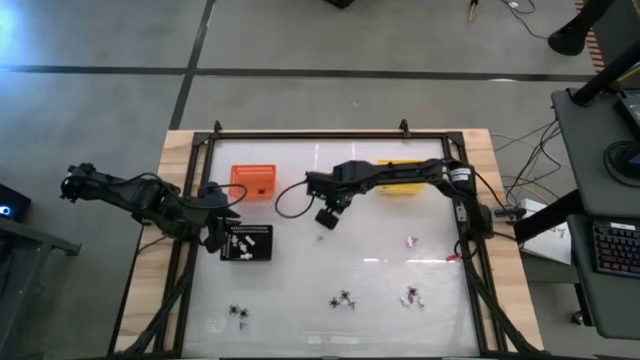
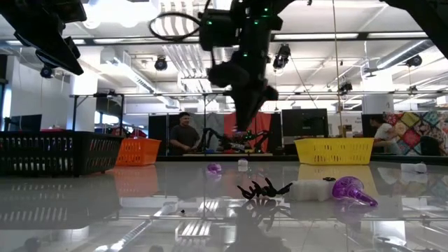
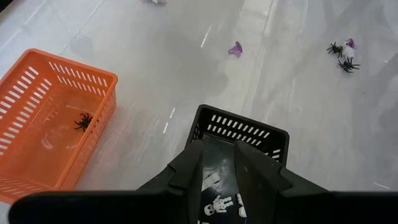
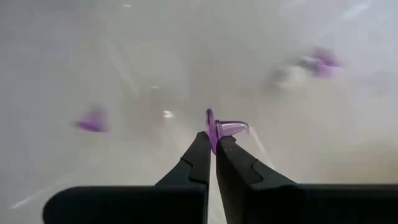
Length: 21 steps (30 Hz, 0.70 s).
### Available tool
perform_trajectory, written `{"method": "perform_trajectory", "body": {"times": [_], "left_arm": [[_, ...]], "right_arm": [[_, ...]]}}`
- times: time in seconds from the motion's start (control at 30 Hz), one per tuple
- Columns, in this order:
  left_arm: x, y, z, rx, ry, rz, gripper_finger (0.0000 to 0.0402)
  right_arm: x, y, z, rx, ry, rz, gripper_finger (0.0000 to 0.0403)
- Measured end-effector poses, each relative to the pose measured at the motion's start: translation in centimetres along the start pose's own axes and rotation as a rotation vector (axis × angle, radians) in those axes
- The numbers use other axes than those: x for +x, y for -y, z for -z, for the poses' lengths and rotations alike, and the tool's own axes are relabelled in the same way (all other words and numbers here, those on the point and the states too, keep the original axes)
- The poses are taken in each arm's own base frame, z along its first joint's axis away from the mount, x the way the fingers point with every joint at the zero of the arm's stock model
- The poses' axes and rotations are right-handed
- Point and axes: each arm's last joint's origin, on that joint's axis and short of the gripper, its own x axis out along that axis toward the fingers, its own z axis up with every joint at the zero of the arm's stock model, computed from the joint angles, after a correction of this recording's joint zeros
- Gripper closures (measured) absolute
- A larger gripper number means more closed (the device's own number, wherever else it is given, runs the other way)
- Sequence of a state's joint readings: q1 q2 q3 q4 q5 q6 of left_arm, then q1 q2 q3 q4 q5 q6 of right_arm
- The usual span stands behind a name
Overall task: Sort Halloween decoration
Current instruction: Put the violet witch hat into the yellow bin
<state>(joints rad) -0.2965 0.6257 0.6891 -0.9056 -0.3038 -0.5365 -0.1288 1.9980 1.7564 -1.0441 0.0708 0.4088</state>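
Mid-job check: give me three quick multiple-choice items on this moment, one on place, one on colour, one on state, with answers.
1. Where does the left pincer hover?
A. over the black tray
B. over the yellow tray
C. off the table

2. What colour is the trinket in the right pincer?
A. white
B. purple
C. black

3. What is in the orange tray?
A. nothing
B. white trinkets
C. one black spider

Answers: 1 A, its fingers frame the black tray's rim in the left wrist view. 2 B, a purple piece sits pinched between the shut tips. 3 C, a single spider lies on the tray floor.
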Motion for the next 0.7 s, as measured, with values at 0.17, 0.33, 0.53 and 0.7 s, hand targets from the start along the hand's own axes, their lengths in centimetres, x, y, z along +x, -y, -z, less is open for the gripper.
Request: {"method": "perform_trajectory", "body": {"times": [0.17, 0.33, 0.53, 0.7], "left_arm": [[-0.1, -0.1, 0.1, 0.003, -0.008, -0.005, 0.0327], [-0.1, -0.1, 0.2, 0.003, -0.009, -0.005, 0.0327], [-0.2, -0.2, 0.2, 0.002, -0.005, -0.003, 0.0327], [-0.2, -0.2, 0.2, 0.003, -0.008, -0.004, 0.0327]], "right_arm": [[-1.5, 2.7, 0.3, 0.044, -0.032, 0.073, 0.0394], [-2.2, 5.8, 1.2, 0.092, -0.064, 0.116, 0.0394], [-2.3, 9.6, 3.7, 0.175, -0.119, 0.149, 0.0394], [-2.3, 12.1, 6.0, 0.246, -0.135, 0.162, 0.0394]]}}
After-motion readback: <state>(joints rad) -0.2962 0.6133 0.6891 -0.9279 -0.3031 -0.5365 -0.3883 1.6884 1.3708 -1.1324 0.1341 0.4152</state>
